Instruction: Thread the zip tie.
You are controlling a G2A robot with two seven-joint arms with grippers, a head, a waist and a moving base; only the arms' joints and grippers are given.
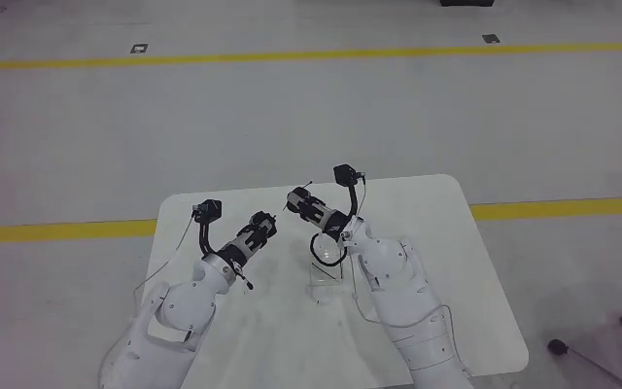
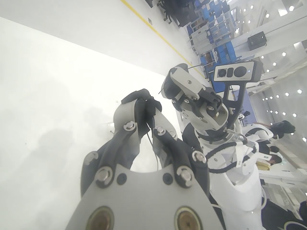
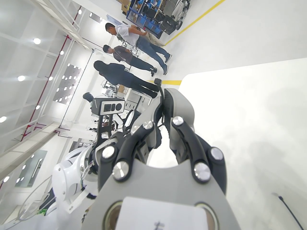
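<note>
Currently zip tie (image 3: 158,82) clamped in right end effector (image 3: 165,99).

end effectors (image 1: 267,220) (image 1: 290,200): 2 | zip tie (image 3: 157,81): 1 head | table (image 1: 437,224): 1 | clear container (image 1: 326,280): 1

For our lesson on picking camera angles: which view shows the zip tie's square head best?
The right wrist view: the head sticks out clear past the right gripper, jaws shut on the strap. The top view gives a thin dark sliver there; the left wrist view, a tiny tip at that far gripper.
</note>
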